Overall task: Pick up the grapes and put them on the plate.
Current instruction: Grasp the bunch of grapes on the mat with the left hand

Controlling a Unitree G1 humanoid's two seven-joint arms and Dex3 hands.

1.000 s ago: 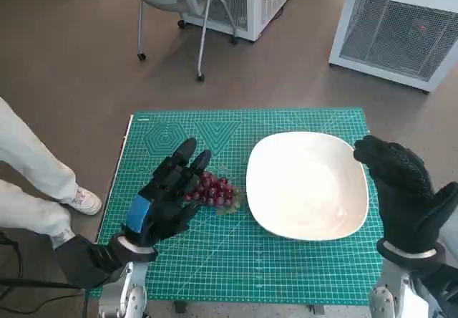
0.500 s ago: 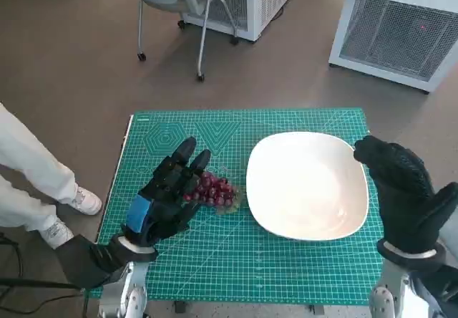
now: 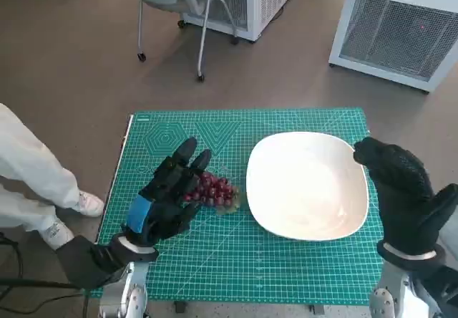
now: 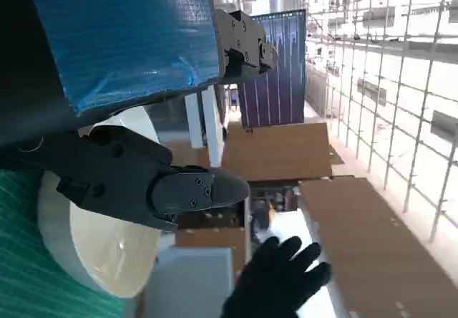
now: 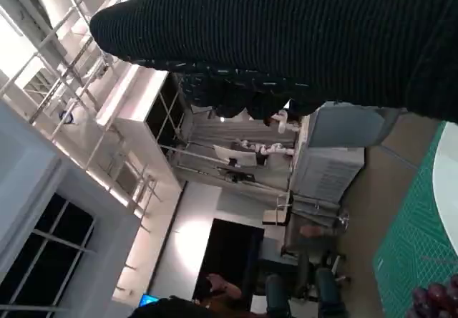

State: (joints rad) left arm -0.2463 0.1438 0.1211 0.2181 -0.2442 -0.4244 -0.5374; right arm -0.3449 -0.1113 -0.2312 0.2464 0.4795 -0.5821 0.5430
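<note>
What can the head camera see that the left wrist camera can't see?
Of the two, only the head view shows the red grapes lying on the green mat, with the left hand's fingers spread well above them, plus a person's white-trousered legs and a chair. Only the left wrist view shows the blue tape close up and a bright room with railings. Both show the white plate with nothing on it, and the gloved right hand raised well above the table.
</note>
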